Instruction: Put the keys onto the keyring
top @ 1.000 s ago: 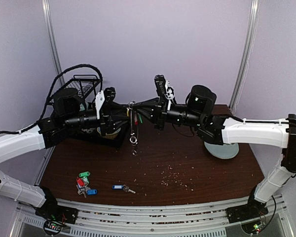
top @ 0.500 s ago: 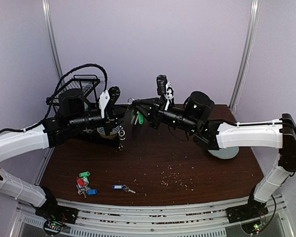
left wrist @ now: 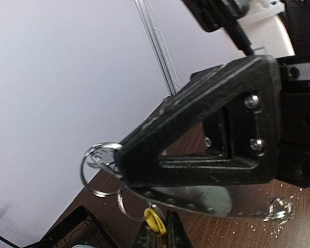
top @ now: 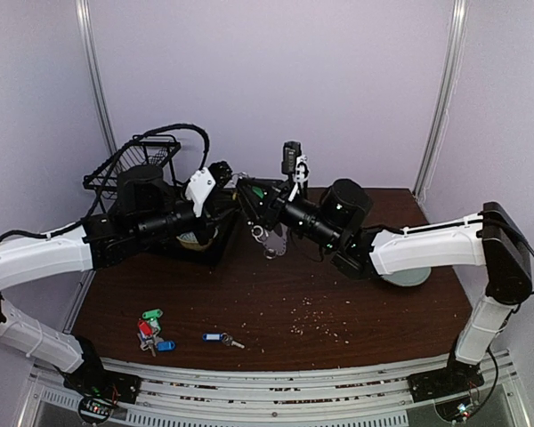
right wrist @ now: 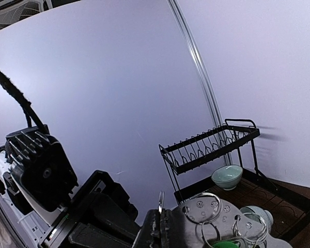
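Both arms are up off the desk (top: 383, 329), meeting nose to nose in the upper middle of the overhead view. The left gripper (top: 229, 181) comes in from the left and the right gripper (top: 248, 195) from the right. The keyring (top: 252, 206) hangs in the air between them, above the far part of the desk.

Left wrist view: the big black finger (left wrist: 206, 129) lies right along the flat silver loop, and the right gripper is pinching the keyring. One of the wire rings (left wrist: 98, 161) pokes out past the fingertip at centre left, and a yellow tag (left wrist: 154, 219) dangles at the bottom edge.

Right wrist view: the fingers sit narrow and pressed together at bottom centre, nipping the keyring's edge. More rings stand up along its rim, and a green tag (right wrist: 227, 244) peeks in at the very bottom.

In the overhead view, a couple of small rings dangle below the two grippers.

At the lower left of the desk the loose keys (top: 150, 329) lie in a huddle with green, red and blue tags. A blue-tagged key (top: 221, 338) lies alone just to their right, near the front edge.

The black dish rack (top: 147, 158) stands at upper left behind the left arm, with a pale bowl (right wrist: 227, 176) in it. A pale green plate (top: 408, 274) sits at the right, partly under the right forearm. Crumbs (top: 319, 318) are scattered across the middle of the desk.
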Robot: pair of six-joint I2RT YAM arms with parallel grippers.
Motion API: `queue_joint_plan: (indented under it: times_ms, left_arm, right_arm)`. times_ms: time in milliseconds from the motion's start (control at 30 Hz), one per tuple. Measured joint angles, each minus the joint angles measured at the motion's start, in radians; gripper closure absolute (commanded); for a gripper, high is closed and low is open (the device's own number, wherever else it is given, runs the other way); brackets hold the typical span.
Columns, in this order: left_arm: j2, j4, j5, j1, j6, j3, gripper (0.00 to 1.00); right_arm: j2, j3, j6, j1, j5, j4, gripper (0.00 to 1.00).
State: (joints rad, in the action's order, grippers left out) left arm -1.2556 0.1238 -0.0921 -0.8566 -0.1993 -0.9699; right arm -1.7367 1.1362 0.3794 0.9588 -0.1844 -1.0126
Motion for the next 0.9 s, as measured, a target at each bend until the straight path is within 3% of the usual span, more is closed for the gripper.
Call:
queue_joint_plan:
  times_ms: [67, 133, 400, 500, 667, 800, 900]
  left_arm:
    - [0.007, -0.013, -0.007, -0.004, -0.023, 0.0, 0.58]
    - [0.026, -0.038, -0.038, -0.027, -0.041, 0.006, 0.5]
    - [0.192, -0.08, -0.189, -0.004, -0.134, 0.035, 0.42]
    - [0.242, -0.106, -0.309, 0.023, -0.173, 0.035, 0.44]
    - [0.247, -0.114, -0.423, 0.064, -0.143, 0.029, 0.75]
    - [0.166, -0.108, -0.436, 0.138, -0.056, -0.023, 0.76]
    - [0.109, -0.101, -0.46, 0.164, -0.003, -0.048, 0.71]
  right_arm:
    - [-0.01, 0.0, 0.003, 0.0, -0.002, -0.012, 1.0]
    - [-0.012, -0.006, 0.009, -0.007, -0.011, -0.025, 1.0]
    - [0.016, -0.059, -0.042, -0.08, -0.18, -0.034, 1.0]
    - [0.039, -0.059, -0.076, -0.1, -0.268, -0.021, 1.0]
    - [0.066, -0.059, -0.121, -0.111, -0.386, -0.002, 1.0]
    - [0.067, -0.059, -0.139, -0.11, -0.458, 0.004, 1.0]
    - [0.067, -0.059, -0.141, -0.109, -0.487, -0.003, 1.0]
